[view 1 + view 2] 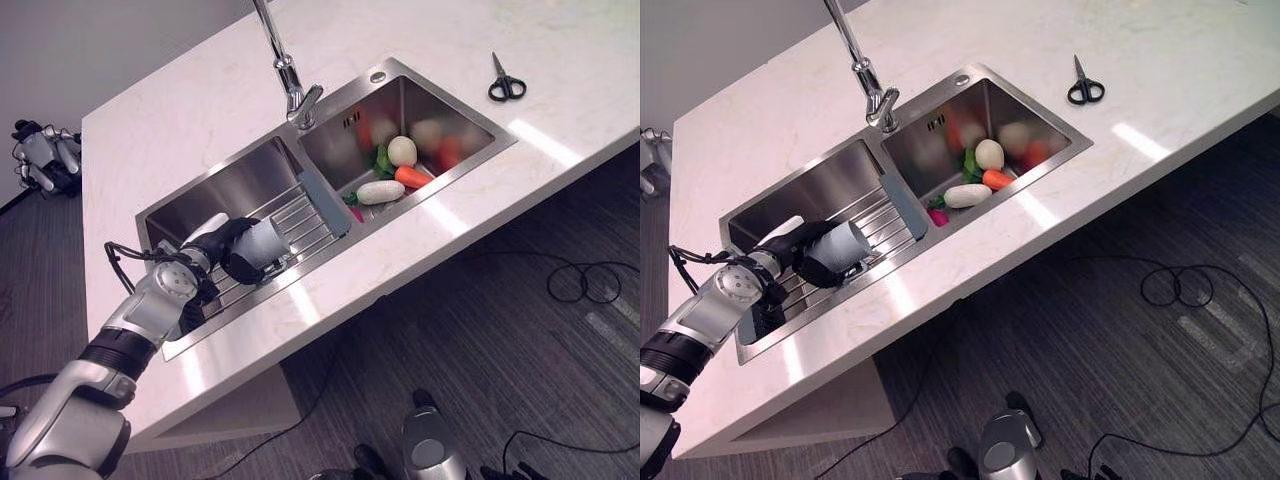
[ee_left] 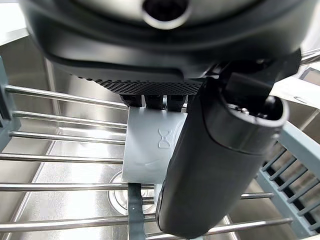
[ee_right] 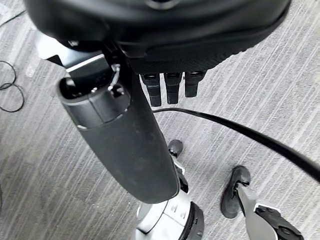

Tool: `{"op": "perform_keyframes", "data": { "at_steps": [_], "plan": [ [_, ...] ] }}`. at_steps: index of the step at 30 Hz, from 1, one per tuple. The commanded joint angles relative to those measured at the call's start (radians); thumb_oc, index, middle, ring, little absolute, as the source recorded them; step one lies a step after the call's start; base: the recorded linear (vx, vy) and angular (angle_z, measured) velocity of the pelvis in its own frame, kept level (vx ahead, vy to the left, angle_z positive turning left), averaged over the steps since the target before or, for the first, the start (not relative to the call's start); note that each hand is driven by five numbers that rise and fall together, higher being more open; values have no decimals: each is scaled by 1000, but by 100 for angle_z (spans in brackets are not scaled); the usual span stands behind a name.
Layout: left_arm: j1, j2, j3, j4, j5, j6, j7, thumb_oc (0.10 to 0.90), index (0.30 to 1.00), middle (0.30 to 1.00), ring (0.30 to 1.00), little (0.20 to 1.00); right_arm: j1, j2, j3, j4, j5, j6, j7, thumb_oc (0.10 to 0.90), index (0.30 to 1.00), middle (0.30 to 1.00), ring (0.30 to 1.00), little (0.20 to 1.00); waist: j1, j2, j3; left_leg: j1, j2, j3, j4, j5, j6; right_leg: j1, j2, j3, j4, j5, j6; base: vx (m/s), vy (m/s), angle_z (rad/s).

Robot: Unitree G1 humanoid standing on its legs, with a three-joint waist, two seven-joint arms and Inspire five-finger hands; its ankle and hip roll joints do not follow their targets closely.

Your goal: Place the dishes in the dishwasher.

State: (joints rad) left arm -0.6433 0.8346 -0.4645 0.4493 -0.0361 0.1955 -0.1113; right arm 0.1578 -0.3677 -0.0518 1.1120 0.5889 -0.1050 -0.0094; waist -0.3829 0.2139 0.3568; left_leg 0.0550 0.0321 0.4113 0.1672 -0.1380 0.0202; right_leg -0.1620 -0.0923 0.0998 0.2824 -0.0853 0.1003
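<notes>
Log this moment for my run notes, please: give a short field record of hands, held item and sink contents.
left hand: over the left basin, fingers and thumb still open at a grey cup
cup position: above the wire rack across the left basin
right hand: hanging over the floor, fingers relaxed, holding nothing
right basin: toy vegetables, including a carrot and a white radish
countertop: scissors beyond the sink
faucet: behind the divider
</notes>
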Motion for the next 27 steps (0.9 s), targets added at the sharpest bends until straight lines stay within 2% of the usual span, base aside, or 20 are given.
{"op": "perform_keyframes", "data": {
  "at_steps": [1, 9, 10, 11, 27],
  "plan": [
    [-10, 18, 143, -16, -22, -32, 75, 800, 900, 900, 900, 900, 87, -47, 23, -77, -16, -22, -2, 800, 900, 900, 900, 900, -6, -1, -74, -94, 35, -121, 133, -104, -37, 13, -67, -61, 18, -71, 85, 11, -5, -4],
    [-8, 16, 145, -24, -15, -22, 73, 800, 900, 900, 900, 900, 81, -61, 26, -91, -20, -16, -10, 800, 900, 900, 900, 900, -10, 7, -64, -96, 38, -119, 133, -99, -42, 10, -69, -62, 18, -73, 83, 2, -1, -1],
    [-6, 15, 144, -24, 0, -12, 61, 499, 448, 448, 448, 448, 80, -65, 23, -91, -23, -16, -8, 800, 900, 900, 900, 900, -11, 9, -61, -97, 39, -120, 133, -97, -44, 9, -70, -63, 18, -73, 83, 0, 0, 0],
    [-5, 16, 141, -25, 3, -10, 60, 400, 300, 300, 300, 300, 79, -68, 23, -95, -22, -13, -8, 800, 900, 900, 900, 900, -12, 9, -59, -98, 40, -119, 133, -96, -45, 8, -70, -64, 18, -72, 83, 0, 0, 0],
    [-18, 37, 116, -7, 25, 4, 25, 400, 300, 300, 300, 300, 69, -77, 30, -100, -30, -17, -4, 800, 900, 900, 900, 900, -7, 8, -55, -102, 50, -118, 133, -88, -52, 8, -72, -79, 18, -77, 80, -1, 1, -1]
  ]
}}
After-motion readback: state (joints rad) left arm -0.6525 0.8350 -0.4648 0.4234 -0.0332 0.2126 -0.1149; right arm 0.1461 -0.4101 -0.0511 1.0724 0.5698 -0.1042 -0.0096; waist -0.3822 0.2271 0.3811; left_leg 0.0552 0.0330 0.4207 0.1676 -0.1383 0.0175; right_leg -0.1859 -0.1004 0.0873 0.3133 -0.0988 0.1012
